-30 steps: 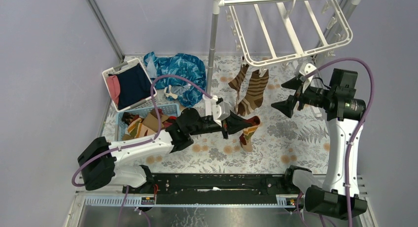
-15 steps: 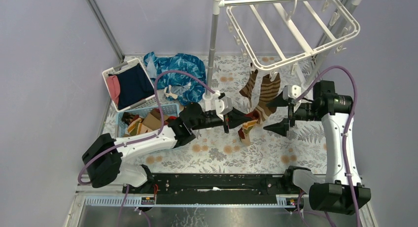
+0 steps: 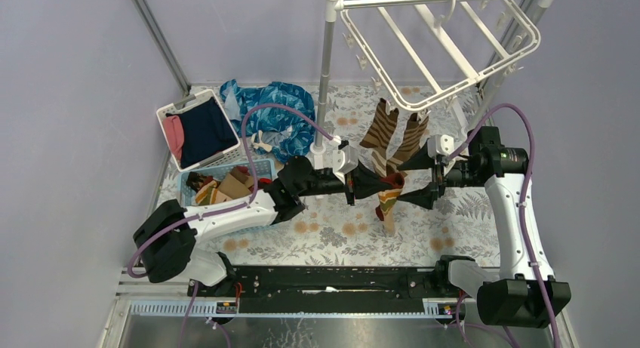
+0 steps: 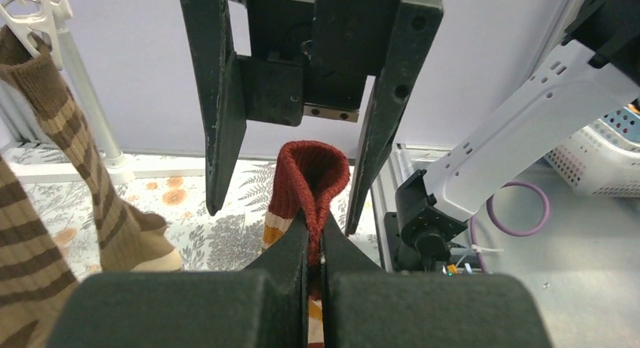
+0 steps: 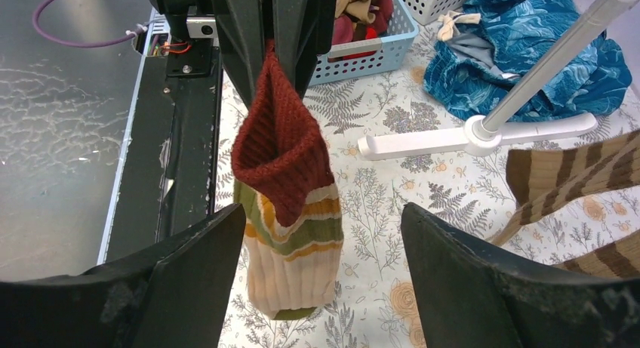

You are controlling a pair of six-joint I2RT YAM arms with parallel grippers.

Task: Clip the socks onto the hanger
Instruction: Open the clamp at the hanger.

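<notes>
Handover step: L gripper (image 4: 315,242) clamped on red-cuff sock (image 5: 290,204), mid-air below hanger (image 3: 413,106); R gripper (image 3: 415,182) jaws apart, straddling cuff, no contact; 2 striped socks (image 3: 381,133) already clipped; next prob: R closes on cuff w/o snagging L.

Left arm (image 3: 226,218), right arm (image 3: 507,212) — white links, black joints, purple cables (image 3: 276,106), black fingers (image 5: 490,287).
</notes>
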